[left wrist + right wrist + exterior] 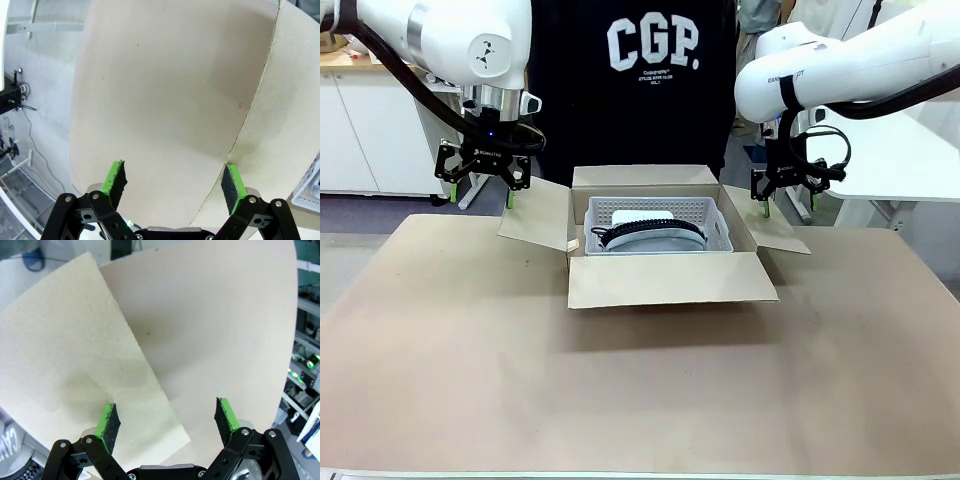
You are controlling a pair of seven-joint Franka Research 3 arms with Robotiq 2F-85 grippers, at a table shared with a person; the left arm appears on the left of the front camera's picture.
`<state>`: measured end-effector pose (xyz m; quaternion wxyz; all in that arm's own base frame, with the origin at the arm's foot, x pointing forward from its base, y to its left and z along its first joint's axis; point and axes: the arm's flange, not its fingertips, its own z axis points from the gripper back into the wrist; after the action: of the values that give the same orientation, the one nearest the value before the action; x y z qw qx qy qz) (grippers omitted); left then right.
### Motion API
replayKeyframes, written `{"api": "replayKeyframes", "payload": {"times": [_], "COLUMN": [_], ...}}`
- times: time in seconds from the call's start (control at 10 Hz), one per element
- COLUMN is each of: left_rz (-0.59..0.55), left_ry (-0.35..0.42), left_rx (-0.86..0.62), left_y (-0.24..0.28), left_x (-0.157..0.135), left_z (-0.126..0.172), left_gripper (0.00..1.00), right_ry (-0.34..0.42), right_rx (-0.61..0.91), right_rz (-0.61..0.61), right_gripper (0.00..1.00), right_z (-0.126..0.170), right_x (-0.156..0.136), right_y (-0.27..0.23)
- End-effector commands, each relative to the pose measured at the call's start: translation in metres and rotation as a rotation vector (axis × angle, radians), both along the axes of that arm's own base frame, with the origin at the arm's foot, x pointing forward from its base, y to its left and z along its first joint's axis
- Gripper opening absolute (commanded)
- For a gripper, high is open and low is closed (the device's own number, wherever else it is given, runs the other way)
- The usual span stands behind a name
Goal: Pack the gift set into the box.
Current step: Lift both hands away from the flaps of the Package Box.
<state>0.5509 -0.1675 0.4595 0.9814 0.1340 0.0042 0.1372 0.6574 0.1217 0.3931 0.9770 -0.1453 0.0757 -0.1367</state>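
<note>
Fingers (pixel 116 182) wide on left gripper (pixel 481 196) and right gripper (pixel 787 205), at the box (pixel 670 282) flaps; gift set (pixel 645 230) inside.

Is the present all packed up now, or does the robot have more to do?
Nearly. Done: the gift set lies in a pale basket inside the box. In hand: the left end effector hangs open above the left flap, and the right end effector above the right flap, holding nothing. Left: all four flaps are open, so closing the box probably comes next.
</note>
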Motion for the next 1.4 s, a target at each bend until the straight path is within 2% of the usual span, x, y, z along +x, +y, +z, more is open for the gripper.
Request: {"api": "replayKeyframes", "payload": {"times": [0.0,0.7,0.8,0.9,1.0,1.1,1.2,1.3], "left_rz": [0.001,0.0,-0.006,-0.026,-0.087,-0.167,-0.274,-0.354], "left_ry": [-0.003,0.0,-0.006,-0.032,-0.083,-0.098,-0.04,-0.009], "left_rx": [0.015,0.0,-0.05,-0.196,-0.338,-0.508,-0.731,-0.95], "left_y": [0.002,0.0,-0.002,-0.001,0.003,0.011,0.023,0.039], "left_x": [-0.001,0.0,-0.003,-0.021,-0.049,-0.077,-0.098,-0.111], "left_z": [0.001,0.0,0.027,0.076,0.116,0.142,0.155,0.16], "left_gripper": [1.0,1.0,1.0,1.0,1.0,1.0,1.0,1.0], "right_ry": [-0.01,0.0,0.03,0.07,0.151,0.214,0.309,0.363], "right_rx": [-0.02,0.0,0.082,0.165,0.278,0.393,0.555,0.778], "right_rz": [0.006,0.0,-0.009,-0.017,-0.027,-0.047,-0.033,-0.033], "right_gripper": [1.0,1.0,1.0,1.0,1.0,1.0,1.0,1.0], "right_z": [0.001,0.0,0.025,0.064,0.097,0.121,0.137,0.148], "right_x": [0.004,0.0,0.003,-0.005,-0.022,-0.041,-0.058,-0.072], "right_y": [-0.002,0.0,-0.021,-0.06,-0.098,-0.133,-0.163,-0.193]}}
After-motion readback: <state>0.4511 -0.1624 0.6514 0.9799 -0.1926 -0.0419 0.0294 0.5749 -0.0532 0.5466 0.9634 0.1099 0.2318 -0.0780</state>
